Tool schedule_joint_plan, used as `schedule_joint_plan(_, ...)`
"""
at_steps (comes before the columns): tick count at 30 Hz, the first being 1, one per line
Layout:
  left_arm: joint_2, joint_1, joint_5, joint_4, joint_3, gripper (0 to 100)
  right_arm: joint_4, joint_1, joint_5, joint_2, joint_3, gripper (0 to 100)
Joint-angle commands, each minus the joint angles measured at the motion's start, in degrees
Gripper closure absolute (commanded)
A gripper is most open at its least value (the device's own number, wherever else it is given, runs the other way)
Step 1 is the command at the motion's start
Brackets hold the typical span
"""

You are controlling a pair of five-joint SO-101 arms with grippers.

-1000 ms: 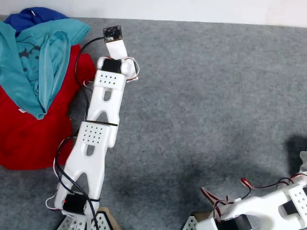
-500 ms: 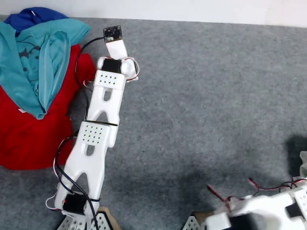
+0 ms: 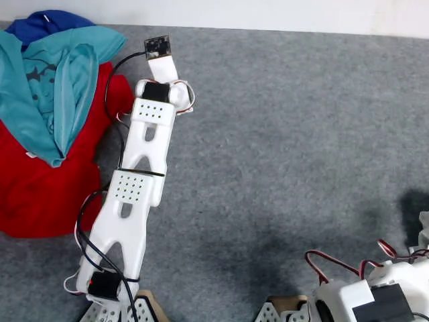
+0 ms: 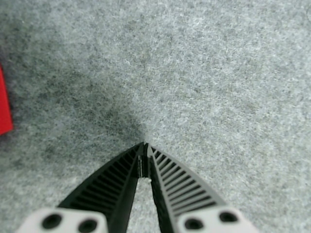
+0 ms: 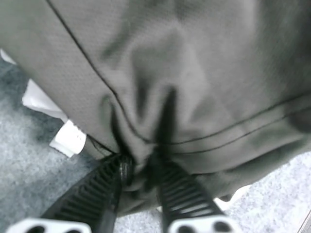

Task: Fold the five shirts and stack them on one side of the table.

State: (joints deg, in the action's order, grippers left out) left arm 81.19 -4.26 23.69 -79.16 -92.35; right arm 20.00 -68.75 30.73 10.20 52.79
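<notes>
Grey felt table (image 3: pixel 301 134), with the pile up in the far left corner: red shirt (image 3: pixel 40 194) spread widest, teal shirt (image 3: pixel 40 100) draped over it, blue shirt (image 3: pixel 47 23) peeking out behind. Right gripper (image 5: pixel 141 170) is clamped on a bunched fold of a grey shirt (image 5: pixel 194 73). Left gripper (image 4: pixel 144 160) is pinched closed on nothing over bare felt near the red one. Looks like light, floppy knit, so I'd grab hems or shoulder seams with 2 grippers. Hold the middle and it'll just sag.
</notes>
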Motion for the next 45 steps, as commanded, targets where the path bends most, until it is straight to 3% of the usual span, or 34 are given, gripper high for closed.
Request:
schedule_joint_plan(1,-0.75,-0.13,-0.53,0.79,-1.63,99,-0.66,-0.04,-0.53,4.09,-1.89,98.5)
schedule_joint_plan(4,-0.75,-0.22,-0.53,0.79,-1.63,99,-0.57,-0.48,-4.40,7.60,-1.71,99.1)
schedule_joint_plan(11,-0.75,-0.22,-0.53,0.79,-1.63,99,-0.48,0.13,-4.13,20.18,8.57,99.1)
schedule_joint_plan(22,-0.75,-0.13,-0.53,0.79,-1.63,99,-0.84,-0.40,7.38,38.73,28.00,99.1)
schedule_joint_plan(24,-0.75,-0.13,-0.53,0.70,-1.63,99,-0.75,-0.66,7.47,38.55,27.65,97.4)
schedule_joint_plan(30,-0.75,-0.13,-0.53,0.70,-1.63,99,-0.66,-0.92,7.38,38.64,27.56,78.9)
schedule_joint_plan(34,-0.75,-0.13,-0.53,0.70,-1.63,99,0.57,-1.10,6.95,38.64,25.01,81.7)
schedule_joint_plan(40,-0.75,-0.13,-0.53,0.70,-1.63,99,11.56,-1.71,1.93,38.02,9.98,85.7)
schedule_joint_plan(45,-0.75,-0.04,-0.53,0.70,-1.63,99,15.34,5.32,-1.58,37.49,2.77,86.1)
